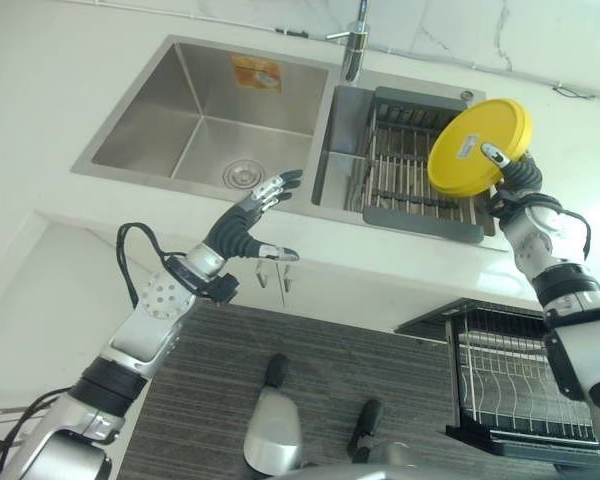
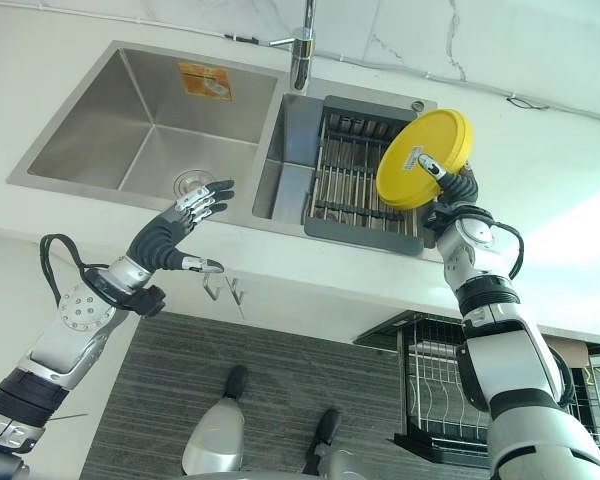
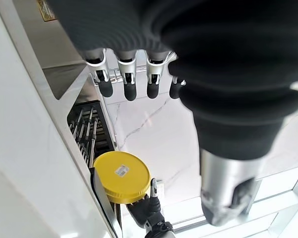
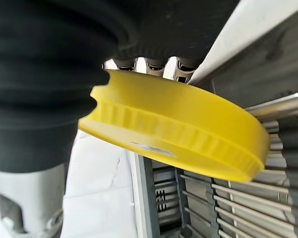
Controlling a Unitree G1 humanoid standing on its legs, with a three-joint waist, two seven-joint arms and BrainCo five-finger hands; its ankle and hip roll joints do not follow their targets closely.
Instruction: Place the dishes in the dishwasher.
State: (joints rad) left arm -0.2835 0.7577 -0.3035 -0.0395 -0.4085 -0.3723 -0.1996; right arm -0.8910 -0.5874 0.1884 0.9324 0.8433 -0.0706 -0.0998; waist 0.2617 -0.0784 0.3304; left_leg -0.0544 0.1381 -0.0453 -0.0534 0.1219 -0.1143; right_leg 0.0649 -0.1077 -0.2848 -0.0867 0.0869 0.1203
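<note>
Fingers (image 1: 497, 156) of the right hand (image 1: 511, 190) clasp a yellow plate (image 1: 475, 140), held tilted above the drying rack (image 1: 405, 165) in the sink (image 1: 195, 120). Left hand (image 1: 242, 225) hovers beside the sink's front edge, fingers spread and holding nothing.

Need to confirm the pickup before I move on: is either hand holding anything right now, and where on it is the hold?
The right hand holds the yellow plate by its rim, thumb across its labelled face, above the sink rack. The left hand is open and holds nothing.
</note>
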